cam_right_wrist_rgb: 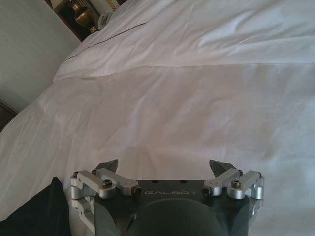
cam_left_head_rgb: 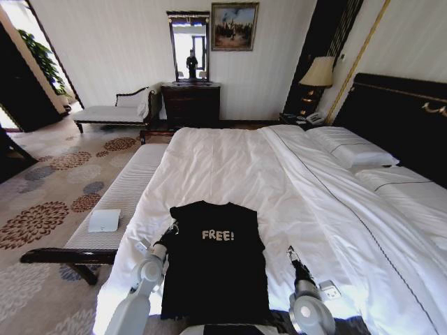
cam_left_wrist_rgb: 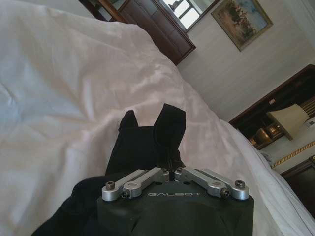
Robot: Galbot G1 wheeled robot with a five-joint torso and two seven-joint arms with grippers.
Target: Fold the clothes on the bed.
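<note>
The clothes, one black T-shirt [cam_left_head_rgb: 216, 265] with pale "FREE!" lettering, lie flat on the near end of the bed [cam_left_head_rgb: 223, 160], collar pointing away from me. My left gripper [cam_left_head_rgb: 172, 229] is at the shirt's left shoulder edge. In the left wrist view the left gripper [cam_left_wrist_rgb: 171, 166] is shut on a raised pinch of the black fabric [cam_left_wrist_rgb: 147, 137]. To the right of the shirt, my right gripper [cam_left_head_rgb: 290, 252] hovers over bare white duvet. The right gripper [cam_right_wrist_rgb: 167, 164] is open with nothing in it, and a corner of the shirt [cam_right_wrist_rgb: 34, 216] lies beside it.
A grey-striped bench [cam_left_head_rgb: 119, 202] runs along the bed's left side with a white folded item [cam_left_head_rgb: 105, 220] on it. Pillows [cam_left_head_rgb: 349, 150] and a dark headboard [cam_left_head_rgb: 398, 112] are at the right. A dresser [cam_left_head_rgb: 190, 103] and a lamp [cam_left_head_rgb: 319, 73] stand by the far wall.
</note>
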